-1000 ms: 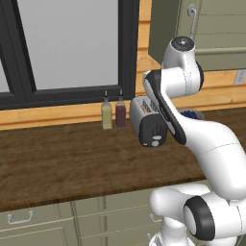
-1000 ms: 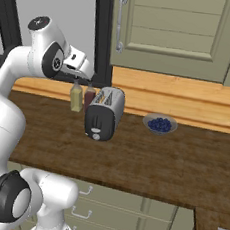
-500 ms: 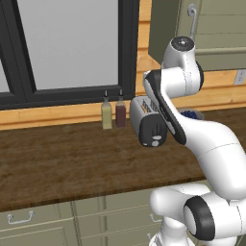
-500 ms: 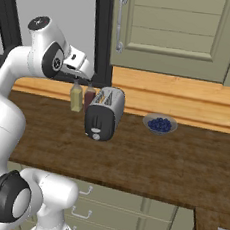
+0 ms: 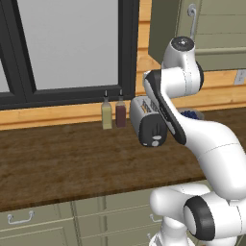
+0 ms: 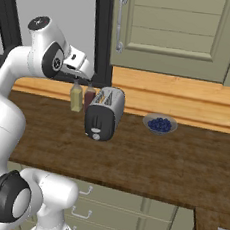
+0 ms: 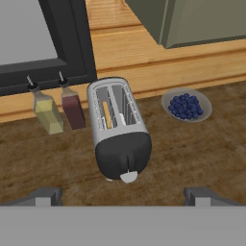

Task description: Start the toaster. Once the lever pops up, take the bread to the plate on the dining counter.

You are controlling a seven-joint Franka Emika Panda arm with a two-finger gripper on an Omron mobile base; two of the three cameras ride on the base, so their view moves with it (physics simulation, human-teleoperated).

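A: Where's the toaster [image 7: 119, 132]?
B: On the wooden surface [image 7: 192, 153], right of two small bottles [image 7: 60, 106], bread [image 7: 106, 114] standing in its left slot.
A: And the claw [image 7: 122, 196]?
B: Spread wide, hovering above the toaster, holding nothing.

Two small bottles stand side by side at the back of the dark wood surface [image 7: 48, 163], below the black-framed window [image 5: 67, 48]: a pale yellow-green bottle [image 7: 46, 111] and, just beside it, a dark red-brown bottle [image 7: 72, 106]. A shallow grey bowl of blueberries [image 7: 186, 105] sits apart from them. Sage-green cabinet drawers [image 6: 126, 214] with metal handles run beneath. An upper cabinet door [image 6: 171, 27] hangs above.
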